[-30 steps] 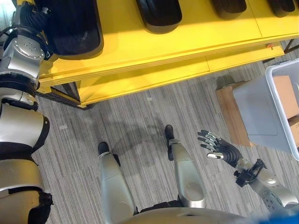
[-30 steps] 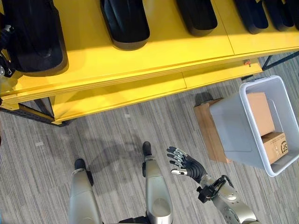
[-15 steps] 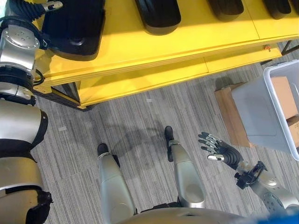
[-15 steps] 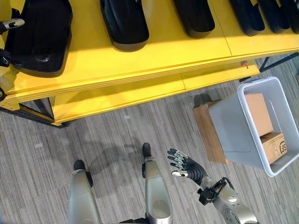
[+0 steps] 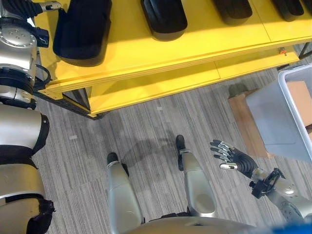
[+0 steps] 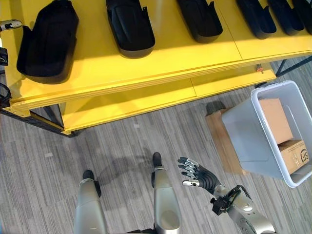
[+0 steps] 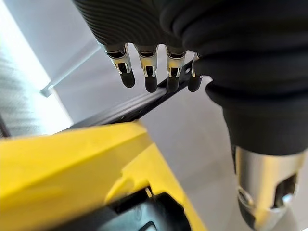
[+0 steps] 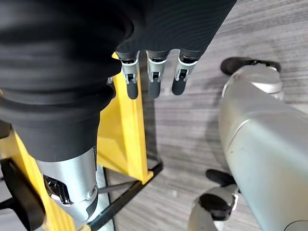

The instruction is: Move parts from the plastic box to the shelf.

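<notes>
From the head camera I see my right hand (image 6: pixel 201 176) nearest me, low at about five o'clock, hanging over the grey striped carpet (image 6: pixel 122 151) with its fingers spread straight and nothing in them. Its own wrist view agrees: the fingers (image 8: pixel 155 82) hang relaxed, holding nothing, with a yellow shelf leg (image 8: pixel 126 134) beyond them.

Further out at three o'clock stands the white plastic box (image 6: pixel 265 131), upright and resting on a low brown carton. Inside the box I can make out two brown cardboard cartons (image 6: pixel 275 119), one behind the other; I cannot tell what else lies in it.

Farther still, across the twelve o'clock band, runs the yellow shelf (image 6: pixel 146 68), with a lower yellow board showing beneath its front edge. Black moulded parts lie on the top board in a row: a wide one (image 6: pixel 47 41) at ten o'clock, the next (image 6: pixel 129 27) at eleven, another (image 6: pixel 200 19) near twelve, and more (image 6: pixel 258 17) toward one and two o'clock, each apart from its neighbour.

My left hand (image 5: pixel 46 6) is at the far ten o'clock corner, just beside the end of the wide black part. In its wrist view the fingers (image 7: pixel 149 77) are only lightly bent and grip nothing; the yellow shelf corner and a black part's edge (image 7: pixel 144 216) lie below them.
</notes>
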Robot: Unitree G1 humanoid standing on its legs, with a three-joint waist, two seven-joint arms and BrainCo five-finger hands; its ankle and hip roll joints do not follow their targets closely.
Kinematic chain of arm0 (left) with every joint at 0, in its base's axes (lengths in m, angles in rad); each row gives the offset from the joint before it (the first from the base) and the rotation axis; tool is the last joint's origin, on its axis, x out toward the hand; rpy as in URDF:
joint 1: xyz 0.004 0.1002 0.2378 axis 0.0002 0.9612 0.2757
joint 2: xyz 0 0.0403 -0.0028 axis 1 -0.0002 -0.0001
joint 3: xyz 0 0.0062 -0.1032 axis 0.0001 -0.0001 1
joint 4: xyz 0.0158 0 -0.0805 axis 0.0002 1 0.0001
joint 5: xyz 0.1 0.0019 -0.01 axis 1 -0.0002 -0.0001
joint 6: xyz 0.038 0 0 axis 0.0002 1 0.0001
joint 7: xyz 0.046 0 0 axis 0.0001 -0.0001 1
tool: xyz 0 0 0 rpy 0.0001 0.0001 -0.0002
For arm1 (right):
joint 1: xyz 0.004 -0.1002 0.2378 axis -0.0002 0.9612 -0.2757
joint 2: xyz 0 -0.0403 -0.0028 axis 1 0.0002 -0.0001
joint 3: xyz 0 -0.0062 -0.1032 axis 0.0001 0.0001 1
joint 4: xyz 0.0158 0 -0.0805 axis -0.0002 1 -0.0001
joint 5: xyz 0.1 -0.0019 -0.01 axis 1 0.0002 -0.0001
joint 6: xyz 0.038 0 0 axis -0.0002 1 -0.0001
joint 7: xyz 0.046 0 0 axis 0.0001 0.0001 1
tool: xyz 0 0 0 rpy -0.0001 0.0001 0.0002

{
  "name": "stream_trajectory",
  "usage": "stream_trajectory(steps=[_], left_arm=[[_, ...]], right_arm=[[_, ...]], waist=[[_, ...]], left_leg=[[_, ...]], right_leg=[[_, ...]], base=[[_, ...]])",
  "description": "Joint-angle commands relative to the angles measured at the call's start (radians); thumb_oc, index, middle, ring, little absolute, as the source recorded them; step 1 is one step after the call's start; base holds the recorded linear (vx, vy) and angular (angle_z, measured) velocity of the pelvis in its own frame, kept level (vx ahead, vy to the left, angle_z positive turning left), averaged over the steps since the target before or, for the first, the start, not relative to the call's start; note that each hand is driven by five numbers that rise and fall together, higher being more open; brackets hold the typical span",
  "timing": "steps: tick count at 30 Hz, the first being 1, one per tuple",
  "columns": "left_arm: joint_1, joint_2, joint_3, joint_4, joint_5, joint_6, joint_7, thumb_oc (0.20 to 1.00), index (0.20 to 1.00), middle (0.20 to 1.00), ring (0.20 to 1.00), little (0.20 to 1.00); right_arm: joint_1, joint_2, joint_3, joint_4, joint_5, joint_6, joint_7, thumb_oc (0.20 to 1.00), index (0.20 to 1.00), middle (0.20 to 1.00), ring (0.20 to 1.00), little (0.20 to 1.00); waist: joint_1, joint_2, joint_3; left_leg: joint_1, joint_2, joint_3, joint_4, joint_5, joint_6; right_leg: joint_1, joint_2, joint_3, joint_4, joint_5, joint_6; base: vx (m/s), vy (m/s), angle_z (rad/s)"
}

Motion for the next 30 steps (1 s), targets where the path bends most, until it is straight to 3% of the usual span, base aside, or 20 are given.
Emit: stream_trajectory(steps=[1, 3, 5, 7, 8, 10, 12, 18, 26, 30], left_arm=[[0.101, 0.116, 0.04, -0.178, 0.066, -0.128, 0.039, 1.0, 1.0, 1.0, 1.0, 1.0], [0.191, 0.154, 0.06, -0.332, 0.118, -0.148, 0.04, 1.0, 1.0, 1.0, 1.0, 1.0], [0.336, 0.186, 0.147, -0.492, 0.161, -0.165, 0.043, 1.0, 1.0, 1.0, 1.0, 1.0], [0.566, 0.224, 0.28, -0.686, 0.264, -0.185, 0.043, 1.0, 1.0, 1.0, 1.0, 1.0], [0.793, 0.234, 0.412, -0.847, 0.379, -0.19, 0.016, 1.0, 1.0, 1.0, 1.0, 1.0], [0.884, 0.234, 0.457, -0.885, 0.439, -0.197, -0.003, 1.0, 1.0, 1.0, 1.0, 1.0], [1.018, 0.231, 0.469, -0.977, 0.59, -0.215, -0.046, 1.0, 1.0, 1.0, 1.0, 1.0], [1.182, 0.184, 0.456, -1.014, 0.678, -0.238, -0.116, 1.0, 1.0, 1.0, 1.0, 1.0], [1.107, 0.047, 0.367, -0.928, 0.832, -0.202, -0.043, 1.0, 1.0, 1.0, 1.0, 1.0], [1.064, -0.027, 0.336, -0.868, 0.827, -0.184, -0.035, 1.0, 1.0, 1.0, 1.0, 1.0]], right_arm=[[0.011, -0.007, -0.029, -0.008, 0.028, -0.054, 0.019, 1.0, 1.0, 1.0, 1.0, 1.0], [0.015, 0.01, -0.033, -0.002, 0.02, -0.062, 0.019, 1.0, 1.0, 1.0, 1.0, 1.0], [0.018, 0.024, -0.04, 0.006, 0.007, -0.068, 0.021, 1.0, 1.0, 1.0, 1.0, 1.0], [0.032, 0.046, -0.063, 0.017, -0.021, -0.081, 0.024, 1.0, 1.0, 1.0, 1.0, 1.0], [0.051, 0.057, -0.094, 0.016, -0.043, -0.083, 0.021, 1.0, 1.0, 1.0, 1.0, 1.0], [0.049, 0.059, -0.099, 0.019, -0.053, -0.083, 0.02, 1.0, 1.0, 1.0, 1.0, 1.0], [0.081, 0.056, -0.131, -0.006, -0.052, -0.083, 0.027, 1.0, 1.0, 1.0, 1.0, 1.0], [0.135, 0.043, -0.171, -0.027, -0.051, -0.082, 0.034, 1.0, 1.0, 1.0, 1.0, 1.0], [0.134, 0.034, -0.179, -0.03, -0.043, -0.078, 0.025, 1.0, 1.0, 1.0, 1.0, 1.0], [0.126, 0.033, -0.177, -0.028, -0.04, -0.077, 0.015, 1.0, 1.0, 1.0, 1.0, 1.0]], waist=[[0.015, -0.004, -0.021], [0.029, 0.005, -0.013], [0.04, 0.014, -0.004], [0.06, 0.025, 0.004], [0.07, 0.035, -0.002], [0.068, 0.041, -0.008], [0.071, 0.055, -0.026], [0.067, 0.077, -0.05], [0.054, 0.076, -0.042], [0.049, 0.074, -0.038]], left_leg=[[0.021, -0.012, -0.01, 0.002, 0.003, 0.031], [0.044, -0.016, -0.01, -0.019, 0.011, 0.029], [0.071, -0.018, -0.008, -0.041, 0.02, 0.029], [0.108, -0.024, -0.008, -0.065, 0.028, 0.027], [0.148, -0.027, -0.007, -0.087, 0.032, 0.028], [0.173, -0.029, -0.003, -0.105, 0.039, 0.027], [0.229, -0.032, 0.006, -0.142, 0.047, 0.025], [0.278, -0.029, 0.014, -0.197, 0.073, 0.021], [0.275, -0.017, 0.014, -0.188, 0.077, 0.015], [0.27, -0.012, 0.016, -0.182, 0.077, 0.014]], right_leg=[[0.036, -0.05, -0.001, -0.021, -0.004, -0.023], [0.061, -0.057, -0.008, -0.027, -0.004, -0.025], [0.085, -0.064, -0.015, -0.034, -0.005, -0.026], [0.118, -0.072, -0.021, -0.041, -0.008, -0.028], [0.15, -0.077, -0.023, -0.048, -0.014, -0.028], [0.171, -0.081, -0.026, -0.055, -0.013, -0.027], [0.216, -0.086, -0.033, -0.065, -0.02, -0.024], [0.247, -0.084, -0.036, -0.073, -0.026, -0.023], [0.223, -0.074, -0.022, -0.026, -0.048, -0.031], [0.21, -0.066, -0.018, -0.007, -0.054, -0.035]], base=[[0.0, -0.006, 0.12], [-0.01, -0.014, 0.09], [0.0, -0.012, 0.09], [0.02, -0.015, 0.23], [0.04, -0.025, 0.2], [0.04, -0.016, 0.15], [0.05, -0.019, 0.06], [0.01, -0.02, -0.07], [0.0, -0.008, 0.0], [-0.01, -0.02, -0.06]])
